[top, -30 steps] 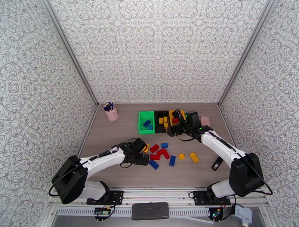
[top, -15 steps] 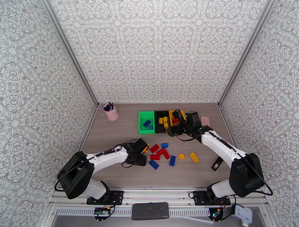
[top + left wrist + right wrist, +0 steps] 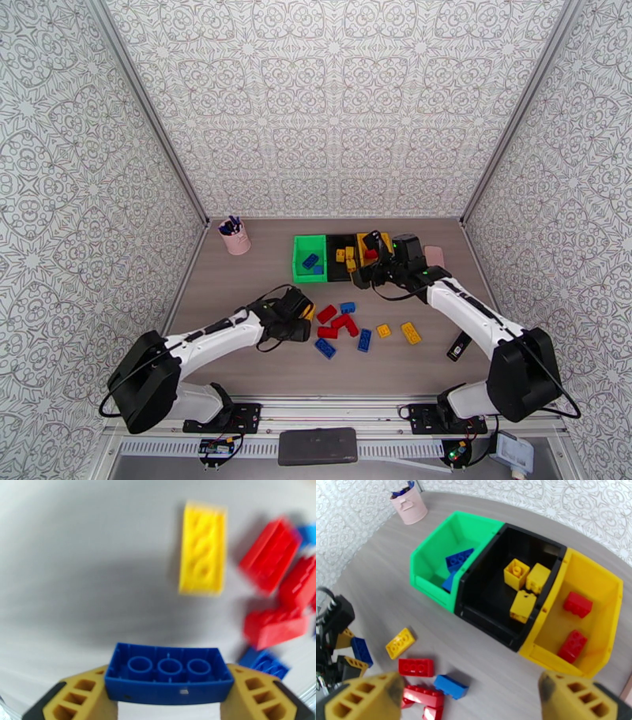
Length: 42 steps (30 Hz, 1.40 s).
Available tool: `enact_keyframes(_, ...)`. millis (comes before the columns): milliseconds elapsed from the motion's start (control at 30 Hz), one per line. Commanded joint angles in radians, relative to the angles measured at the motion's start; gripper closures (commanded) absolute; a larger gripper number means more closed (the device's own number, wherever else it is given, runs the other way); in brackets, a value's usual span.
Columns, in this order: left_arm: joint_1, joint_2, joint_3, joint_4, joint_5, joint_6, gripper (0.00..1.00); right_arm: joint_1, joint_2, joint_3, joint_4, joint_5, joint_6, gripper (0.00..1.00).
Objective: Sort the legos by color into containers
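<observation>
Left gripper (image 3: 169, 695): you have it clamped on a blue brick (image 3: 169, 673), one yellow finger (image 3: 79, 695) pressed against each short end. The brick's hollow underside, with three round tubes, faces the wrist camera.

All places below are given from the black bin (image 3: 482, 614).
- The held blue brick is well to the near-left of it, toward the arm bases, at the left edge of the loose bricks.
- The left wrist view is blurred, but you can tell that the brick is clear of the table (image 3: 237, 363).

Right gripper (image 3: 470, 697): your jaws are spread wide with nothing between them. It hangs above the tabletop just in front of the black bin, toward its right corner.

Bins:
- The black bin holds three yellow bricks (image 3: 523, 605) bunched toward its right wall.
- The green bin (image 3: 430, 565) touches its left side and holds two blue bricks (image 3: 459, 559).
- The yellow bin (image 3: 553, 659) touches its right side and holds two red bricks (image 3: 577, 604).

Loose bricks, all in front of the black bin:
- A flat yellow plate (image 3: 400, 642) lies front-left, just beside the left gripper.
- A red brick (image 3: 415, 666) lies just beyond it, and a small blue brick (image 3: 450, 686) is near that.
- More red, blue and yellow pieces are scattered across the top view, front and front-right of the bin.

Other items:
- The pink cup (image 3: 409, 503) of pens stands well to the left of the black bin, past the green bin.
- The pink slab (image 3: 434, 255) lies to the right, past the yellow bin.
</observation>
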Motion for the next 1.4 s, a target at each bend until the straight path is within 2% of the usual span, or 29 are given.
enact_keyframes(0, 0.035, 0.029, 0.09, 0.166, -0.074, 0.043, 0.36, 0.022, -0.023, -0.023, 0.036, -0.023, 0.025, 0.06)
enact_keyframes(267, 0.143, 0.194, 0.268, 0.303, -0.104, 0.103, 0.36, 0.039, -0.049, -0.037, 0.03, 0.009, 0.026, 0.06)
enact_keyframes(633, 0.25, 0.488, 0.533, 0.324, -0.059, 0.184, 0.35, 0.039, -0.069, -0.053, 0.028, 0.02, 0.033, 0.06)
enact_keyframes(800, 0.256, 0.544, 0.621, 0.306, -0.056, 0.211, 0.26, 0.041, -0.082, -0.057, 0.02, 0.031, 0.037, 0.06)
enact_keyframes(1033, 0.254, 0.458, 0.576, 0.319, -0.018, 0.228, 0.03, 0.047, -0.044, -0.022, -0.046, 0.123, 0.094, 0.07)
enact_keyframes(1233, 0.242, 0.239, 0.37, 0.421, 0.071, 0.303, 0.0, 0.1, 0.03, 0.033, -0.137, 0.285, 0.212, 0.08)
enact_keyframes(1367, 0.244, 0.065, 0.185, 0.509, 0.199, 0.397, 0.0, 0.147, 0.083, 0.053, -0.164, 0.355, 0.299, 0.08)
